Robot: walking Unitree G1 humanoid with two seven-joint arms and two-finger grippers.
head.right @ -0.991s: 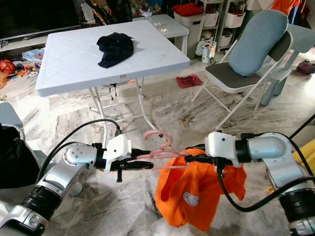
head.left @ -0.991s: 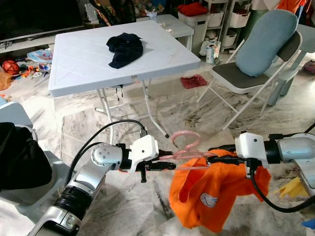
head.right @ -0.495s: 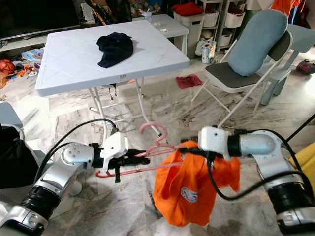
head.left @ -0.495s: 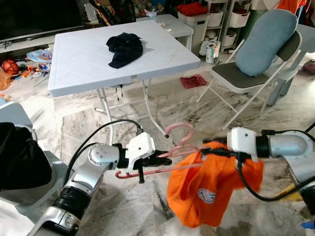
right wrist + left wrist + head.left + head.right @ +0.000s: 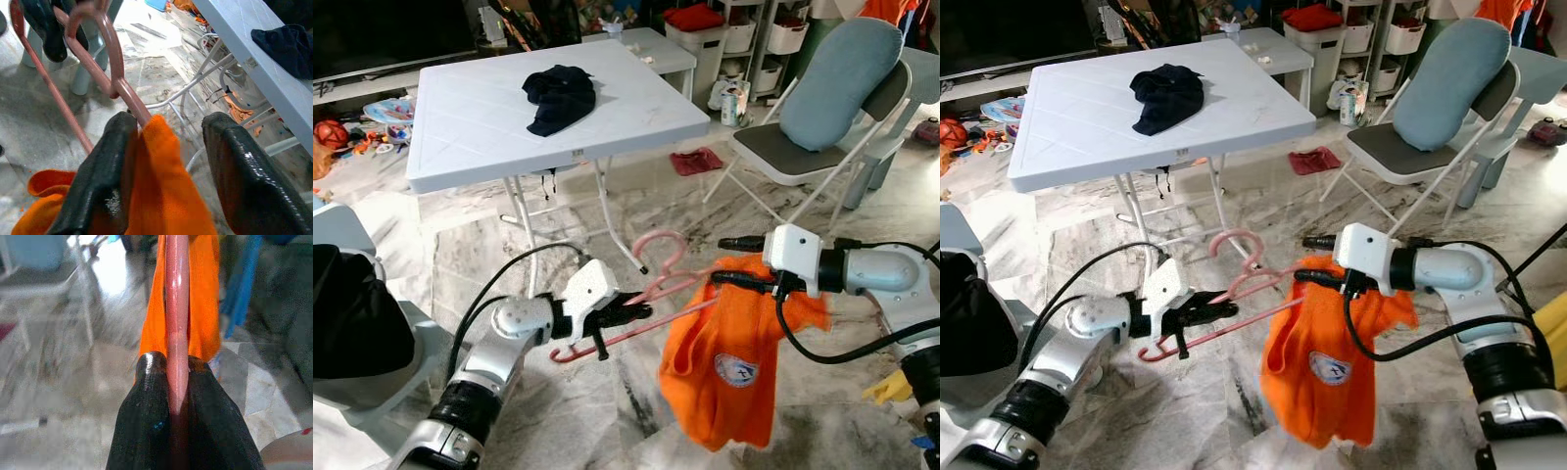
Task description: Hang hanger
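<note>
While clamped on pink hanger (image 5: 651, 294), left end effector (image 5: 641, 313) outstretched, level.

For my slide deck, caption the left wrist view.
Left hand shut on the pink hanger, with the orange shirt hanging beyond.

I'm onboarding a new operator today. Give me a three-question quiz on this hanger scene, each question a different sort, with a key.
1. True or false: the left gripper is shut on the pink hanger.
2. Multiple choice: what lies on the white folding table? A) a dark garment B) a yellow towel C) a red ball
3. Fill in: the garment hanging from the hanger's right end, by the right gripper, is an ______ shirt.

Key
1. True; the left wrist view shows the fingers pressed on the pink bar.
2. A, the dark garment.
3. orange
</note>
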